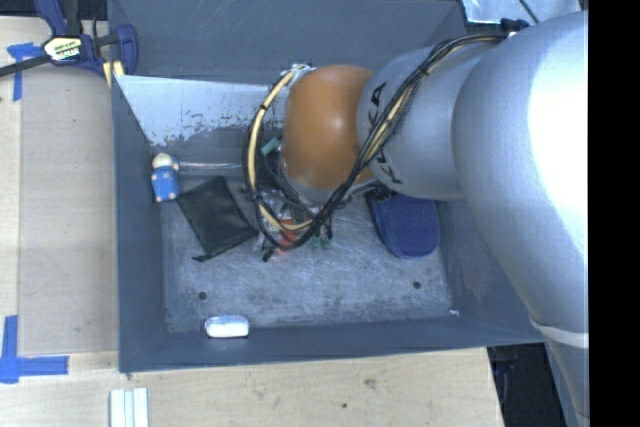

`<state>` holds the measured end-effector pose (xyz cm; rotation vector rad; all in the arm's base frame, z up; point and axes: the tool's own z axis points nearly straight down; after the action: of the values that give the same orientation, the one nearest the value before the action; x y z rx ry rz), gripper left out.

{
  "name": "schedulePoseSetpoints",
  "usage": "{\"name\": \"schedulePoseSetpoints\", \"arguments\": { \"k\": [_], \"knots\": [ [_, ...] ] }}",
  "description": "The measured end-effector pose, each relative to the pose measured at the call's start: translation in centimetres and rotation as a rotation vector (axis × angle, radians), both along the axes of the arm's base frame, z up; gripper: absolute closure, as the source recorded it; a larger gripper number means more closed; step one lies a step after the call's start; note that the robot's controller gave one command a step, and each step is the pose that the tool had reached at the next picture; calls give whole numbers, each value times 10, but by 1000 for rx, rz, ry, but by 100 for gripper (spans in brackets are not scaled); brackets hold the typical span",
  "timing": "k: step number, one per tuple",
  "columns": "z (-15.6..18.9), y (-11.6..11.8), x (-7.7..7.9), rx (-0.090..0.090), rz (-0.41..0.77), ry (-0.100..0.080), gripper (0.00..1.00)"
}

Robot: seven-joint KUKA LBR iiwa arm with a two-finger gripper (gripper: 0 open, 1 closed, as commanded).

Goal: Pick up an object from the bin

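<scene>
Gripper (284, 227) sits low at bin (330, 297) centre, hidden under the wrist, so open or closed: can't tell. Black flat piece (213, 213) lies just left, long axis diagonal. Blue pad (405, 225) lies right, slightly farther.

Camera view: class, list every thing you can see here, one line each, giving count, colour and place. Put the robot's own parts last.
bin: one, grey metal, middle of the view
bottle-like thing: one, blue with a pale top, left side of the bin floor by the back wall
flat piece: one, black, lying just right of the bottle-like thing
oval thing: one, dark blue, right side of the floor, partly under the arm
oblong thing: one, white, at the near edge of the floor, left of centre
arm: one, silver-grey, reaching in from the right
cover: one, orange, on the wrist above the bin's middle
cables: a bundle, yellow, red and black, hanging under the cover
</scene>
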<state>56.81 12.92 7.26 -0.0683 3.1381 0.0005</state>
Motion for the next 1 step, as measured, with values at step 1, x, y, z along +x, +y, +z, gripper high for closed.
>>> {"name": "schedulePoseSetpoints", "arguments": {
  "k": [1],
  "knots": [
    [100, -4, -12, 1, 26, -8, 100]
  ]
}}
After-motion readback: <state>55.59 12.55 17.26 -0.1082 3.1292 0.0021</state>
